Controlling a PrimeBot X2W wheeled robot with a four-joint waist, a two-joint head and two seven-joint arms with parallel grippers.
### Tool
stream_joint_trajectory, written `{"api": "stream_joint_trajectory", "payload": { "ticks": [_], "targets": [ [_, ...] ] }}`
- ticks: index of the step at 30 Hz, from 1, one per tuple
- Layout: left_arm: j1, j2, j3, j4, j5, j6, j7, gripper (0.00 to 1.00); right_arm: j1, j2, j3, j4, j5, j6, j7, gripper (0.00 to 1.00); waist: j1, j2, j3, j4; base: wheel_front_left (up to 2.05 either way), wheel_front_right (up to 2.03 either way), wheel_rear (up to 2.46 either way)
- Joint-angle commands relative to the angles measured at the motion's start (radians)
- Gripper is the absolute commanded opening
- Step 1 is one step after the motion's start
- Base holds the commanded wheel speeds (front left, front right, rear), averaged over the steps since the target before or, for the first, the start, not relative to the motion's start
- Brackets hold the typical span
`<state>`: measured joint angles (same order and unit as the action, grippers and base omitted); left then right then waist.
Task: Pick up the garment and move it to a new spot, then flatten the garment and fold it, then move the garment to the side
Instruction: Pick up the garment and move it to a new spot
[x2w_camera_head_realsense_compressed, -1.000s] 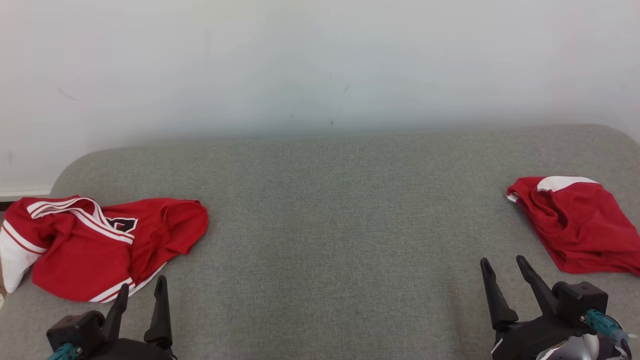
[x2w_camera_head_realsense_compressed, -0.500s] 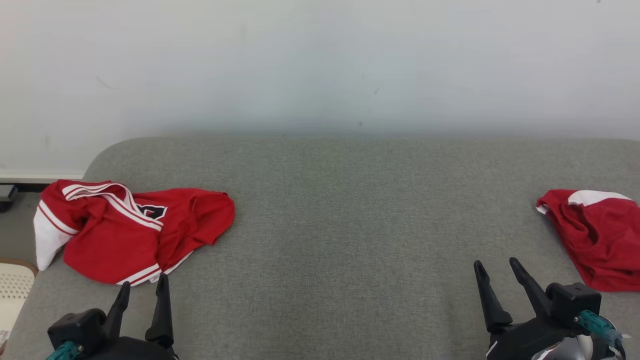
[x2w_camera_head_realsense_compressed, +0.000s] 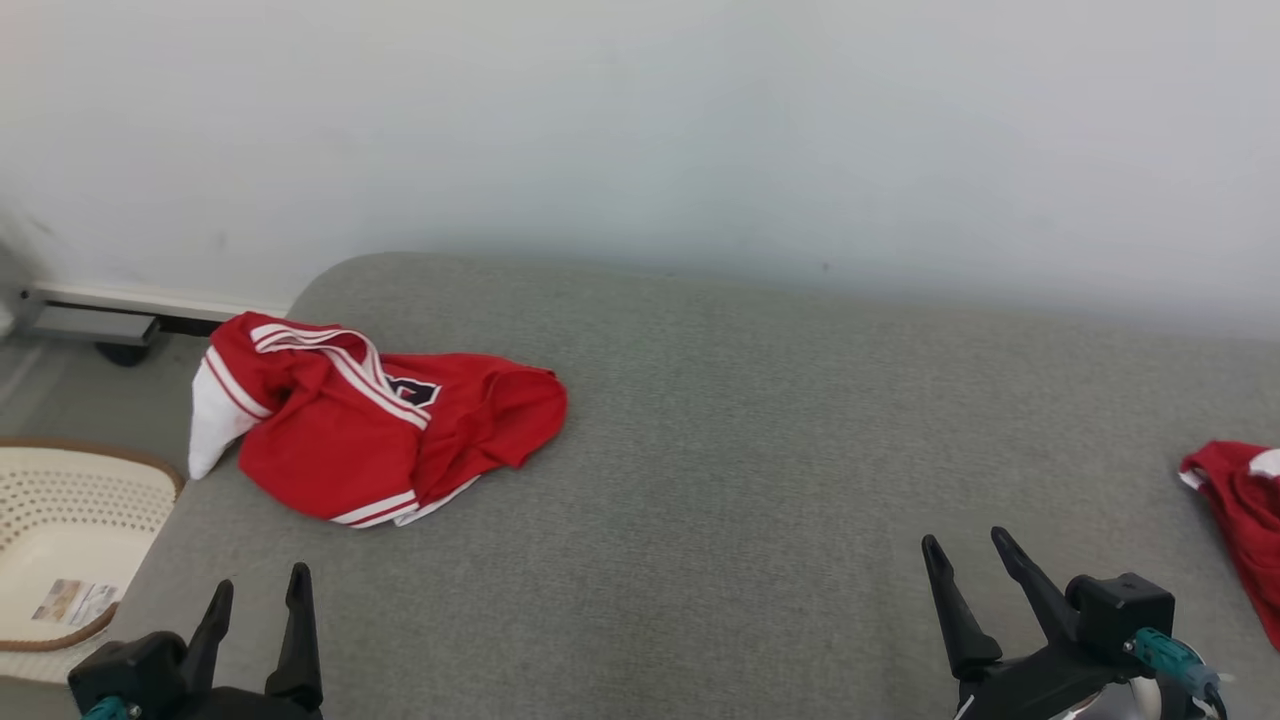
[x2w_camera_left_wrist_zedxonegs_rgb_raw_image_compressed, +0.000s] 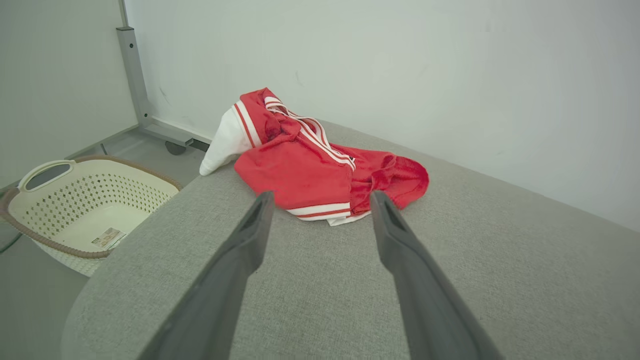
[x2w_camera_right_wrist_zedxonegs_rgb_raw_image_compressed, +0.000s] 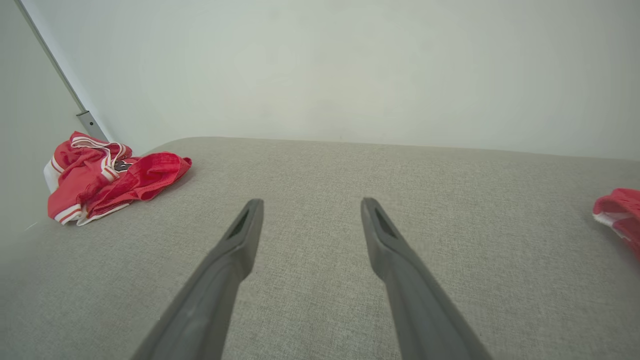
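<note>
In my head view, a crumpled red jersey with white striped trim (x2w_camera_head_realsense_compressed: 380, 440) lies at the far left of a wide grey fabric cushion (x2w_camera_head_realsense_compressed: 750, 450), and its white sleeve reaches the cushion's left edge. My left claw (x2w_camera_head_realsense_compressed: 260, 578) sits at the lower left with its fingers spread and empty, near the jersey but apart from it. My right claw (x2w_camera_head_realsense_compressed: 965, 540) is at the lower right, also spread, with nothing between its fingers. A second red cloth with a white patch (x2w_camera_head_realsense_compressed: 1235, 500) lies at the cushion's right side, cut off by the frame. A cream perforated plastic basket with a brown rim (x2w_camera_head_realsense_compressed: 70, 490) stands on the floor left of the cushion.

Through my left wrist, my two fingers stand wide apart above the cushion. The jersey lies just beyond their tips, and the basket is off to the left, lower down.

Through my right wrist, my fingers are parted over grey fabric. The jersey is well apart at the far left, and the second red cloth shows at the right edge.
</note>
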<state>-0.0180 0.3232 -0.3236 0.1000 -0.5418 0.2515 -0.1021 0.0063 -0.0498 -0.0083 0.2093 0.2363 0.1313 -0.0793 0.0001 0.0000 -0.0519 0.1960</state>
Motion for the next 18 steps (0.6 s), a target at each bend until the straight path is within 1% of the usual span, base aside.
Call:
{"api": "stream_joint_trajectory", "payload": {
  "ticks": [1,10,18],
  "targets": [
    [0.014,0.011,0.005,-0.008,-0.008,0.003,0.004,1.0,-0.003,-0.002,0.0,0.002,0.01,-0.001,-0.006,1.0,-0.0001,0.0,-0.003,0.038,0.0,0.0,0.0],
    [0.025,0.031,0.007,-0.033,-0.006,0.014,0.014,1.0,-0.008,-0.002,0.017,0.007,0.019,-0.001,-0.021,1.0,-0.0001,0.0,0.002,0.088,0.0,0.0,0.0],
    [0.027,0.038,0.005,-0.045,-0.004,0.019,0.016,1.0,-0.011,-0.002,0.029,0.013,0.017,-0.001,-0.023,1.0,-0.0001,0.0,0.003,0.1,0.0,0.0,0.0]
  ]
}}
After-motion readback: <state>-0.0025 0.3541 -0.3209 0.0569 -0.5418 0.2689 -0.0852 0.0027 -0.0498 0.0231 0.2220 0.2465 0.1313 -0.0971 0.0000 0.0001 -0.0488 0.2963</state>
